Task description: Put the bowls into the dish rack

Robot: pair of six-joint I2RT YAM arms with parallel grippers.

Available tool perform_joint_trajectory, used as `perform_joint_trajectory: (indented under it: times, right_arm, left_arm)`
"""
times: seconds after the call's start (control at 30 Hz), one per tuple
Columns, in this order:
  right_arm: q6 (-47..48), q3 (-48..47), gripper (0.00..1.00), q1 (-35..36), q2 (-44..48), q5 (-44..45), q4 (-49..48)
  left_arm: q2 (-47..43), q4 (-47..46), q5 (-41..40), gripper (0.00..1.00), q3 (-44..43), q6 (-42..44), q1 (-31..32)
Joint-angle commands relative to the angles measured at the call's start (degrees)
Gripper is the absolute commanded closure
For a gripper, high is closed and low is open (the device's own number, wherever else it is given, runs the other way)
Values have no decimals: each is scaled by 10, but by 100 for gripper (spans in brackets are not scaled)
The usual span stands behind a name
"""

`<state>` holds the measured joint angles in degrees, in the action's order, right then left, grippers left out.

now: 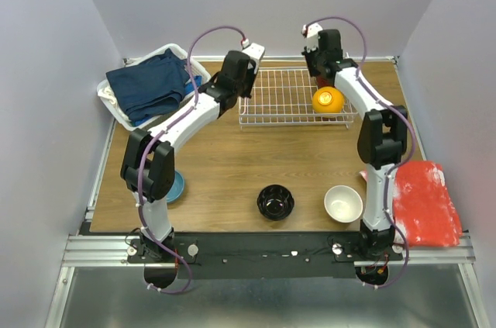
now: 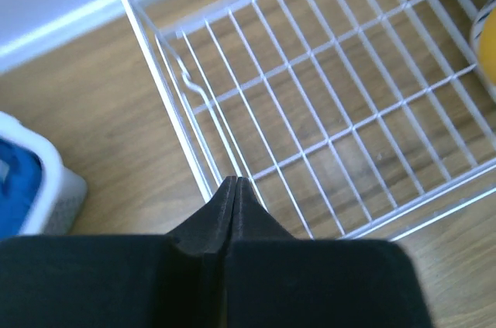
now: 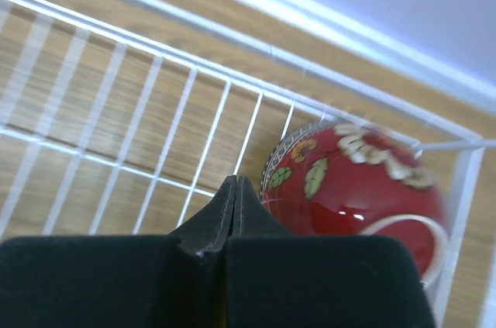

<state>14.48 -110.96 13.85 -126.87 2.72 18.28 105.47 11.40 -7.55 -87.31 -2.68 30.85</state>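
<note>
Left gripper (image 2: pixel 236 188): fingers pressed together, empty, at left end of dish rack (image 1: pixel 283 99).
Right gripper (image 3: pixel 235 188): pressed together, empty, beside red bowl (image 3: pixel 349 188) in rack's far right corner.
Orange bowl (image 1: pixel 328 100): rack's right end.
Near edge: blue bowl (image 1: pixel 177 187) left, black bowl (image 1: pixel 275 202) centre, white bowl (image 1: pixel 342 203) right.

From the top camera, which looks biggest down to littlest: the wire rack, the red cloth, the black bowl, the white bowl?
1. dish rack
2. red cloth
3. black bowl and white bowl, tied: they look about the same size.
</note>
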Motion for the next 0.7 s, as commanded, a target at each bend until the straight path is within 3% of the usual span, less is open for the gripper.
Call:
perform_joint_trajectory:
  times: [0.0,0.03,0.07,0.17,0.3,0.53,0.67]
  right_arm:
    - [6,8,80,10,130,-92,2]
    - [5,17,69,11,144,-111,8]
    - [5,35,64,12,155,-120,24]
    - [25,105,53,12,221,-166,46]
    - [61,196,46,14,307,-213,76]
    - [89,338,39,15,449,-272,117]
    - [114,379,36,16,496,-315,155]
  left_arm:
    - [-8,24,48,80,-117,22,-1]
    - [-6,31,53,72,-157,23,-1]
    - [-6,49,55,55,-176,23,-1]
    - [-24,76,42,36,-214,24,-1]
    - [-77,103,22,26,-170,76,-4]
    - [-265,141,-21,14,54,132,-19]
    - [-362,224,-11,9,126,165,-61]
